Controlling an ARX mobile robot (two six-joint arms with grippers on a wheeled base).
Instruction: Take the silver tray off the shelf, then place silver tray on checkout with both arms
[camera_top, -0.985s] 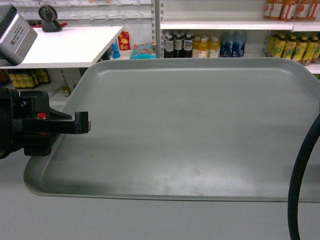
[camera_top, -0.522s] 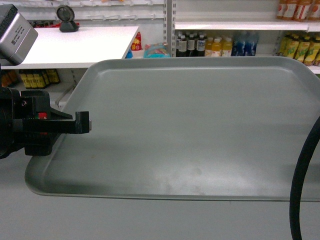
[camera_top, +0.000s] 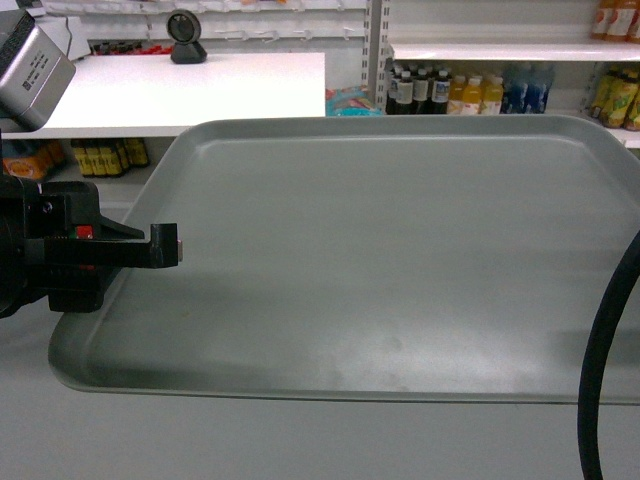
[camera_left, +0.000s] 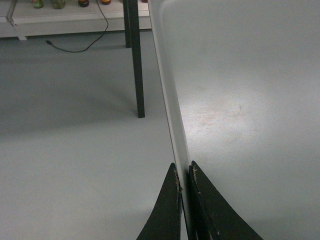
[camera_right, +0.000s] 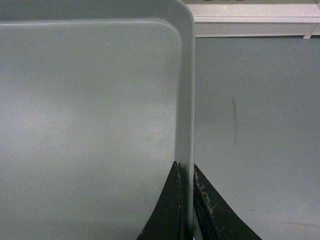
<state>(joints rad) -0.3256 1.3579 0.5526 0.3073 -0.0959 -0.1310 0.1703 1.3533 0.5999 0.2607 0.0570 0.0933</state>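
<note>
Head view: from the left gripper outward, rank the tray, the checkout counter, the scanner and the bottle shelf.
1. Tray: its left rim is pinched in the left gripper.
2. Checkout: white counter, behind and above the gripper.
3. Scanner: black, at the counter's far edge.
4. Bottles: on the shelf, far back and to the right.
</note>
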